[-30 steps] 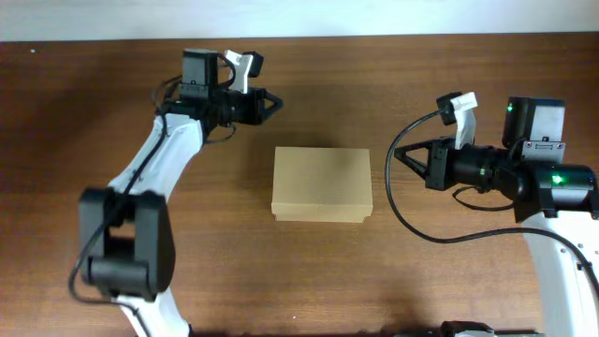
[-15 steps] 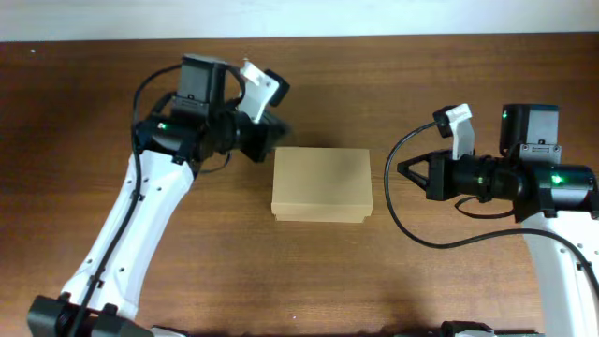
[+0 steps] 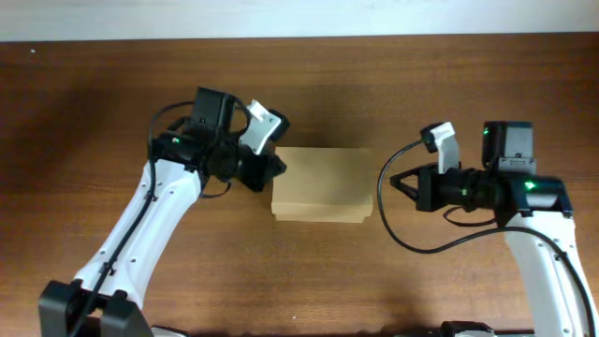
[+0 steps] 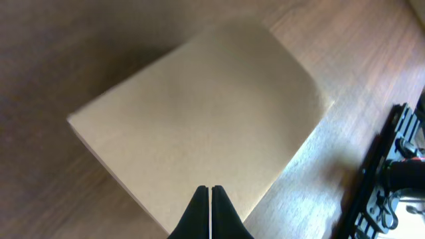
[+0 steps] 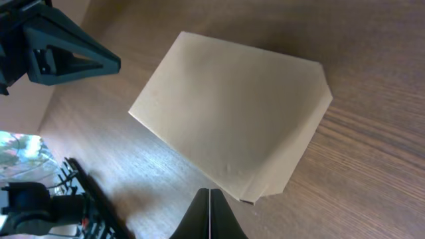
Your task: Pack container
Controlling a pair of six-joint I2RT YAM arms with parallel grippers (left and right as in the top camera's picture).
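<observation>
Since the left gripper (image 3: 275, 168) comes first from the left, start there: its tip is right at the left edge of the container (image 3: 321, 184), and the left wrist view shows its fingers pressed flat together on nothing, hanging just over the cardboard. Whether the tip touches the box I cannot tell. The container lies flat near the middle of the wooden table (image 3: 84, 103), between the two arms, with its lid (image 5: 226, 113) down. It is plain brown board, so I judge it light and fairly stiff along its edges, though the broad faces would likely dent under a hard pinch. Being light, it would probably skate on the smooth wood if pushed from one side only. The sensible hold looks to be the free lip of the lid, where a thin overhang shows in the right wrist view, while the other arm braces the opposite wall. Which edge carries the hinge is not clear. To the right, the right gripper (image 3: 389, 180) points at the box's right end, near it but apart, its fingers likewise clamped on each other and carrying nothing.
</observation>
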